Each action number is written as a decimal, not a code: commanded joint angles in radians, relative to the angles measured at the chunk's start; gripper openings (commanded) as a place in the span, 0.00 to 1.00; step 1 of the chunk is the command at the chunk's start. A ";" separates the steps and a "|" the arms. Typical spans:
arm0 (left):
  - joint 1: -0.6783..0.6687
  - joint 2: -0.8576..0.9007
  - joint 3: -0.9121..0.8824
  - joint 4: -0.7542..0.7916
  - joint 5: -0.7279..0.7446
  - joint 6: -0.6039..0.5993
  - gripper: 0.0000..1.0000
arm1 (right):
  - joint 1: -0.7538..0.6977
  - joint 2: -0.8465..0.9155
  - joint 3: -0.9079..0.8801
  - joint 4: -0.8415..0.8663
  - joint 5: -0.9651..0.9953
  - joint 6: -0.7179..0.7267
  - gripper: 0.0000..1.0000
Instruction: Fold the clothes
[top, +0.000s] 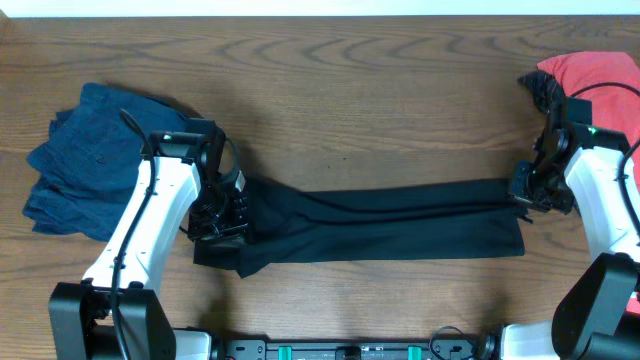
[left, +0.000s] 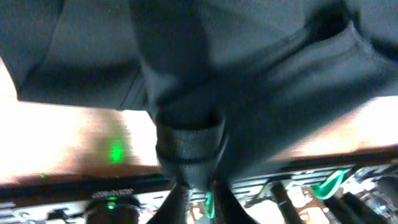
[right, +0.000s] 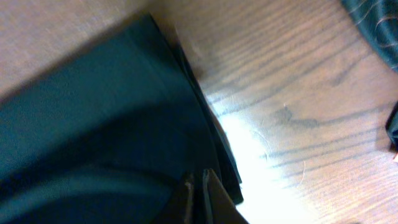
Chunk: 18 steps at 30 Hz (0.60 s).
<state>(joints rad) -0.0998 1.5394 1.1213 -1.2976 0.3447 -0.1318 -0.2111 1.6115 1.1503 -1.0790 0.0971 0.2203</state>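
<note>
Both grippers at the ends of a long black fold.

The right gripper (right: 200, 190) had its fingers (right: 214, 193) pressed almost together, nipping the right end of the black shirt (top: 400, 225) at its edge. The left gripper (top: 215, 215) was raised above the table at the bunched left end of the same shirt. Its wrist view was blurred and full of gathered cloth, so whether it was clenched or released could not be told. Between the two, the shirt lay on the wooden table (top: 350, 90) as a long, narrow band, folded lengthwise and running left to right. A navy garment (top: 85, 160) lay crumpled behind the left arm, apart from the shirt. A red garment (top: 600, 75) sat at the far right corner, with a dark patterned cloth (top: 540, 90) touching its left side.
</note>
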 joint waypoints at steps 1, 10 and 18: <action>0.002 -0.003 -0.006 0.008 0.010 -0.007 0.42 | -0.005 -0.013 -0.014 -0.016 0.019 0.011 0.10; 0.002 -0.003 -0.006 0.048 0.010 -0.007 0.80 | -0.006 -0.013 -0.021 -0.048 0.035 0.011 0.40; 0.002 -0.003 -0.006 0.120 0.011 -0.008 0.79 | -0.014 -0.013 -0.024 -0.037 0.037 0.011 0.58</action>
<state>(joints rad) -0.0998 1.5391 1.1202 -1.1923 0.3500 -0.1371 -0.2115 1.6115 1.1339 -1.1248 0.1204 0.2287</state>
